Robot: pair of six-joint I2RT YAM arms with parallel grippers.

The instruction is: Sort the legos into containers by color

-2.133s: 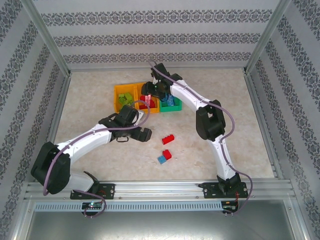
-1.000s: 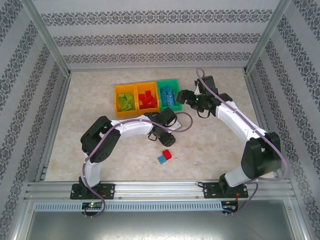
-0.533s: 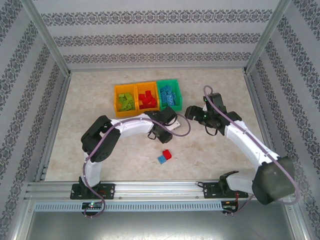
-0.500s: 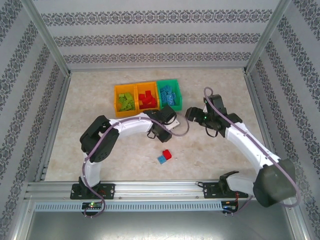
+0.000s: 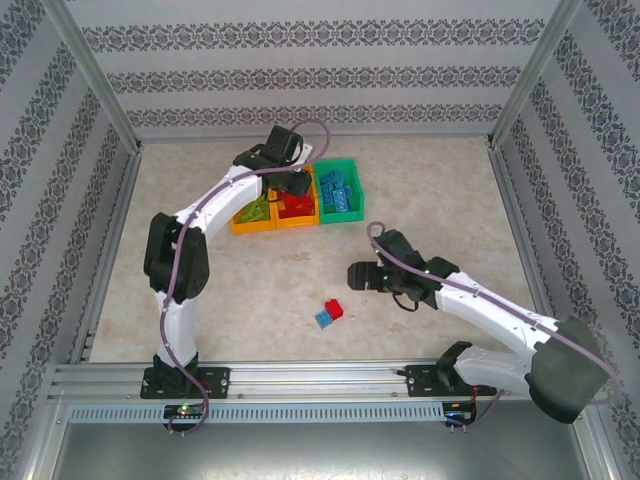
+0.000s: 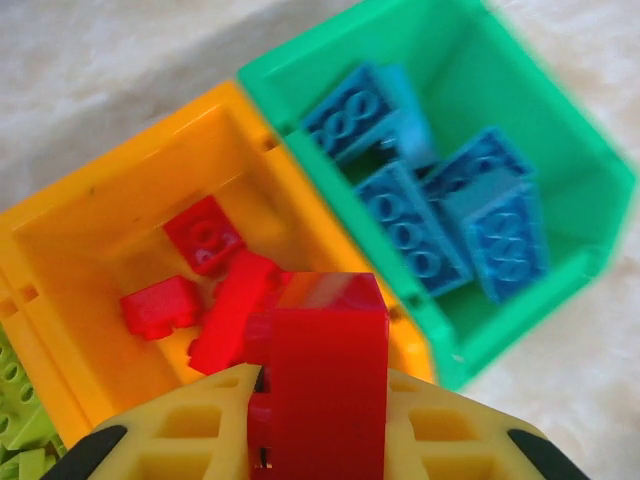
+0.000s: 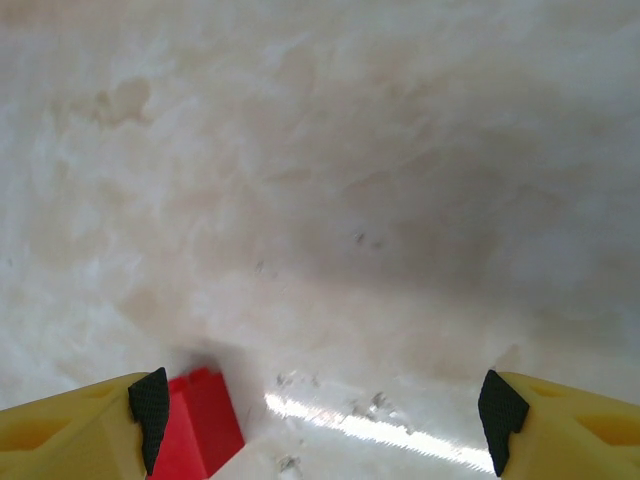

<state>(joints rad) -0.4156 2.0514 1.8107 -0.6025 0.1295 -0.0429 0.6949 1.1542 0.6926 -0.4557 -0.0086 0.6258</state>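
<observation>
Red brick (image 6: 320, 340) clamped in the left gripper (image 6: 320, 400) above the middle orange bin (image 6: 90, 220) (right gripper (image 7: 325, 410) gapes, empty).

In the left wrist view the bottom edge cuts off the lower end of the gripped red lego (image 6: 325, 360). Lime legos (image 6: 18, 415) are cut off at the lower-left corner, and the green container (image 6: 560, 130) blurs along its far wall. In the right wrist view another red lego (image 7: 205, 425) is cropped by the bottom edge, perhaps partly behind a fingertip (image 7: 150, 400). From above, the left arm (image 5: 215, 200) covers part of the orange containers (image 5: 250, 227).
</observation>
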